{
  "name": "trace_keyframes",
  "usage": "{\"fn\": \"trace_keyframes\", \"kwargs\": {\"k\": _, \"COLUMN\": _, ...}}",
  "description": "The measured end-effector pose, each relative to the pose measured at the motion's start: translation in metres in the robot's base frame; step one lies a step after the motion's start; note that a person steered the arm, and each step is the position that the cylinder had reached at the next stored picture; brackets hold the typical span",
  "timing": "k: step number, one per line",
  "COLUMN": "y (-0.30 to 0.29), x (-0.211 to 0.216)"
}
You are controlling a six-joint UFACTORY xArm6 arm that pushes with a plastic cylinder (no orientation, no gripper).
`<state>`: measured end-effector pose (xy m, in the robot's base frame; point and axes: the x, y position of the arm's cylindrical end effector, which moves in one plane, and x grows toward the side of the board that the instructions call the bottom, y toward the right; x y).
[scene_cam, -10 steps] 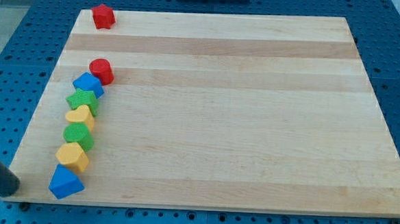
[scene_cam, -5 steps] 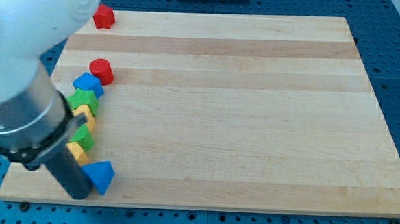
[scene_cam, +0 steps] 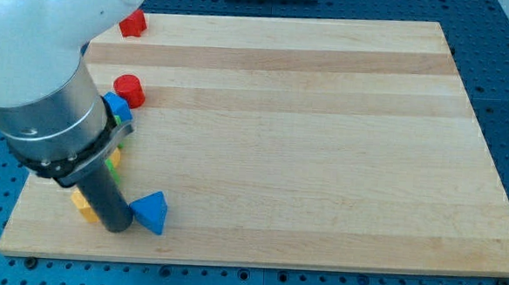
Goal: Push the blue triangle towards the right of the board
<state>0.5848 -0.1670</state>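
Observation:
The blue triangle (scene_cam: 150,211) lies on the wooden board (scene_cam: 307,145) near the view's bottom left. My tip (scene_cam: 117,227) is at the end of the dark rod and touches the triangle's left side. The arm's large white and grey body fills the view's upper left and hides most of the column of blocks behind it.
A red block (scene_cam: 135,23) sits at the board's top left corner. A red cylinder (scene_cam: 129,90) stands below it, with a second blue block (scene_cam: 118,106) beside the arm. Bits of green (scene_cam: 114,160) and yellow (scene_cam: 82,205) blocks peek out around the rod.
The arm has swung in from the view's left and pushed the blue triangle rightwards along the bottom edge, out of the column of blocks. The other blocks have stayed put.

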Motion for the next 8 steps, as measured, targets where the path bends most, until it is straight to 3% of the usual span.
{"fn": "trace_keyframes", "kwargs": {"k": 5, "y": 0.124, "x": -0.005}}
{"fn": "trace_keyframes", "kwargs": {"k": 6, "y": 0.132, "x": -0.005}}
{"fn": "trace_keyframes", "kwargs": {"k": 8, "y": 0.077, "x": 0.034}}
